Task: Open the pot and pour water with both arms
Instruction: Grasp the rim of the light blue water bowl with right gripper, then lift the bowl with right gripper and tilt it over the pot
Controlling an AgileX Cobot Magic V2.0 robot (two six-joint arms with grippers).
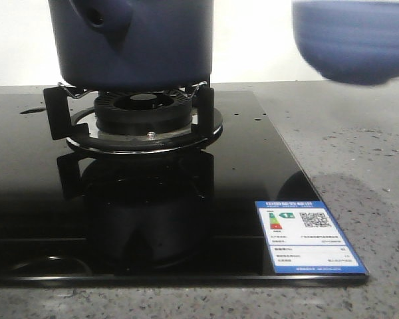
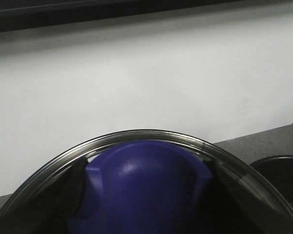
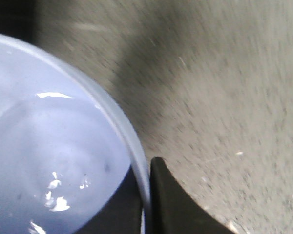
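The smooth-walled, dark navy-blue cylindrical pot (image 1: 136, 43) sits on the black gas burner (image 1: 143, 113), stubby hollow handle facing forward. Right of the burner, the right gripper (image 3: 149, 195) clamps a raised, blurred periwinkle-blue bowl's (image 1: 352, 40) rim. The left gripper apparently holds a glass lid (image 2: 151, 146); its grasp is unclear.

- I see the pot (image 1: 136, 43) on the burner (image 1: 143, 109), at the cooktop's (image 1: 26, 199) rear.
- A bowl (image 1: 352, 40) hangs above the counter (image 1: 359, 146), right of the pot.
- A label (image 1: 309, 236) lies on the cooktop's front right corner.
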